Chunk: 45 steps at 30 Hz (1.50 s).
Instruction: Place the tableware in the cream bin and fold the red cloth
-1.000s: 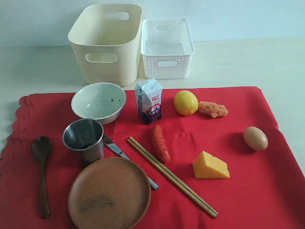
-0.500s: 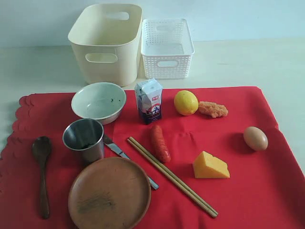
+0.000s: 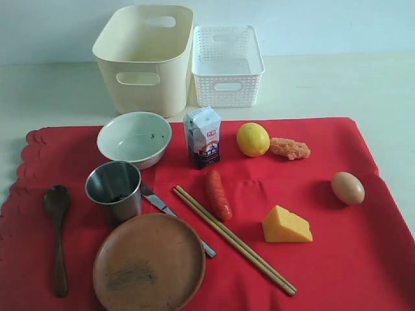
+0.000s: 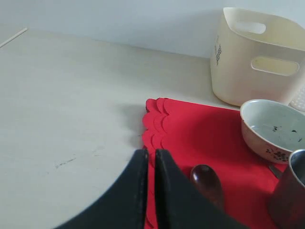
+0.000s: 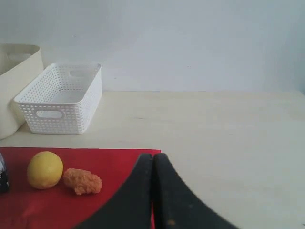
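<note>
The red cloth (image 3: pixel 337 259) lies flat with its scalloped edge on the left. On it sit the pale bowl (image 3: pixel 134 138), steel cup (image 3: pixel 114 189), brown plate (image 3: pixel 148 262), dark wooden spoon (image 3: pixel 57 227), metal knife (image 3: pixel 159 203) partly under the plate, and chopsticks (image 3: pixel 233 239). The cream bin (image 3: pixel 145 58) stands behind the cloth. Neither gripper shows in the exterior view. My left gripper (image 4: pixel 150 153) is shut and empty held up short of the cloth, pointing toward the scalloped edge (image 4: pixel 155 124). My right gripper (image 5: pixel 153 157) is shut and empty held up well short of the cloth's far corner (image 5: pixel 143 155), pointing toward it.
A white lattice basket (image 3: pixel 227 65) stands right of the bin. Food lies on the cloth: milk carton (image 3: pixel 203 137), lemon (image 3: pixel 252 139), fried piece (image 3: pixel 289 148), sausage (image 3: pixel 218 194), cheese wedge (image 3: pixel 286 225), egg (image 3: pixel 347 187). Pale table (image 3: pixel 337 84) surrounds the cloth.
</note>
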Available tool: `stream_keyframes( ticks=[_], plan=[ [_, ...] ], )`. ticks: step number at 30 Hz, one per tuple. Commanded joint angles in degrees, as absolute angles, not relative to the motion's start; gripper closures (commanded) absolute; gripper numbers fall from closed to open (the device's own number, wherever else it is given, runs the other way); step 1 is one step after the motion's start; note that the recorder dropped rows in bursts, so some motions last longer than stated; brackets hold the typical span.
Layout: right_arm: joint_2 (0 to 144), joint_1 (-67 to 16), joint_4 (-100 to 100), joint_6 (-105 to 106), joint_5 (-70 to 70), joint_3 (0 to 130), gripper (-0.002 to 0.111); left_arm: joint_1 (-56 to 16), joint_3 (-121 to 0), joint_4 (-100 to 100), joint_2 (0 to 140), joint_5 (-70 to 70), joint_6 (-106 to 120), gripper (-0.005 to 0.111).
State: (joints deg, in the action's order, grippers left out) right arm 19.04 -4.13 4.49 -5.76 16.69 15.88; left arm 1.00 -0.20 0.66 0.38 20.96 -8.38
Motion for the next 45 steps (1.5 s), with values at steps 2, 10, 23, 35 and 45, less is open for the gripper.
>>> stream_keyframes(
  ticks=[2, 10, 23, 35, 45],
  plan=[
    [20.26, -4.34, 5.2, -5.6, 14.32, 16.96, 0.108, 1.07, 0.0, 0.87, 0.0, 20.7, -8.49, 0.099],
    [20.26, -4.34, 5.2, -5.6, 14.2, 16.96, 0.108, 1.07, 0.0, 0.87, 0.0, 20.7, -8.49, 0.099],
    [20.79, -4.34, 4.92, -5.6, 14.08, 17.08, 0.108, 1.07, 0.0, 0.87, 0.0, 20.7, -8.49, 0.099],
    [30.6, -4.34, 4.92, -5.6, 13.99, 21.33, 0.108, 1.07, 0.0, 0.87, 0.0, 20.7, -8.49, 0.099],
    [35.51, -4.34, 4.92, -5.6, 13.13, 32.52, 0.108, 1.07, 0.0, 0.87, 0.0, 20.7, -8.49, 0.099]
  ],
)
